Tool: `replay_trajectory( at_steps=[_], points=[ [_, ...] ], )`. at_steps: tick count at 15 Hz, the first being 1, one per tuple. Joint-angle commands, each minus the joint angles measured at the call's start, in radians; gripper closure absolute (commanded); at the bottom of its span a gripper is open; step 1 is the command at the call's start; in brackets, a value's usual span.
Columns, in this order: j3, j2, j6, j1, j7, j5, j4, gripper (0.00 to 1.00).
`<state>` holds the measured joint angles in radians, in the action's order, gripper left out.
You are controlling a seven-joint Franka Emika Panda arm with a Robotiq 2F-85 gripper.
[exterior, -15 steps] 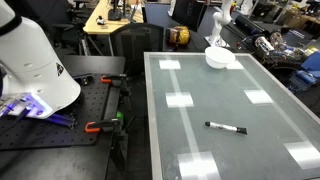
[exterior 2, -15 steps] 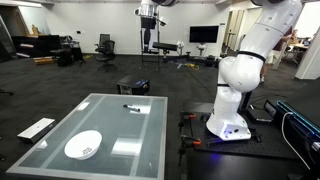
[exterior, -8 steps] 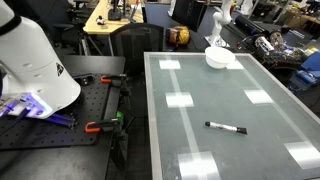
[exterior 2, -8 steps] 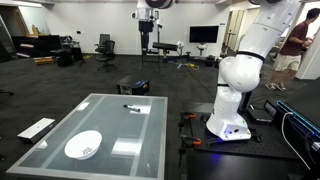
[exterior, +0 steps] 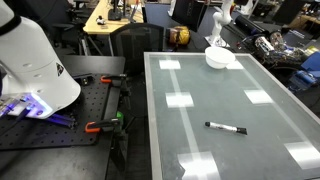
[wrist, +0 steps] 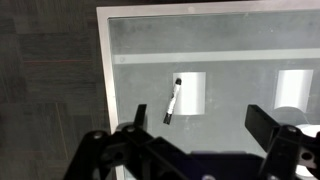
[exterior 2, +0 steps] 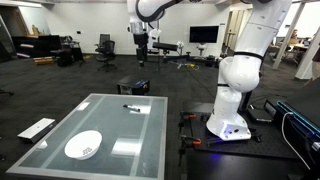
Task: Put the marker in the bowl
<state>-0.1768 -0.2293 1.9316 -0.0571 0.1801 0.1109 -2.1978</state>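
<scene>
The marker (exterior: 226, 128), thin and black with a pale middle, lies flat on the glass table (exterior: 200, 75) near one side edge; it also shows in the other exterior view (exterior 2: 132, 108) and in the wrist view (wrist: 173, 100). The white bowl (exterior: 220, 57) stands at the far end of the table, well apart from the marker, and shows in an exterior view (exterior 2: 83, 146). It is partly in the wrist view. My gripper (exterior 2: 141, 45) hangs high above the table, roughly over the marker's end. In the wrist view the gripper (wrist: 200, 135) is open and empty, its fingers wide apart.
A brown-orange round object (exterior: 178, 36) sits beyond the table's end. A black side bench with orange-handled clamps (exterior: 100, 125) adjoins the table beside the robot base (exterior 2: 235, 95). A flat white board (exterior 2: 37, 128) lies on the floor. Office furniture stands behind.
The arm has swung down and sideways, so the gripper now hangs lower above the table. The marker and the bowl have not moved.
</scene>
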Motion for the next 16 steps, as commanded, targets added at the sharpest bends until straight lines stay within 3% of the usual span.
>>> replay_trajectory(
  at_steps=[1, 12, 16],
  points=[
    [0.028, 0.033, 0.080, -0.023, -0.101, -0.001, -0.044, 0.00],
    [0.040, 0.223, 0.450, -0.025, -0.307, 0.067, -0.129, 0.00],
    [0.033, 0.308, 0.520, -0.018, -0.356, 0.104, -0.120, 0.00]
  ],
)
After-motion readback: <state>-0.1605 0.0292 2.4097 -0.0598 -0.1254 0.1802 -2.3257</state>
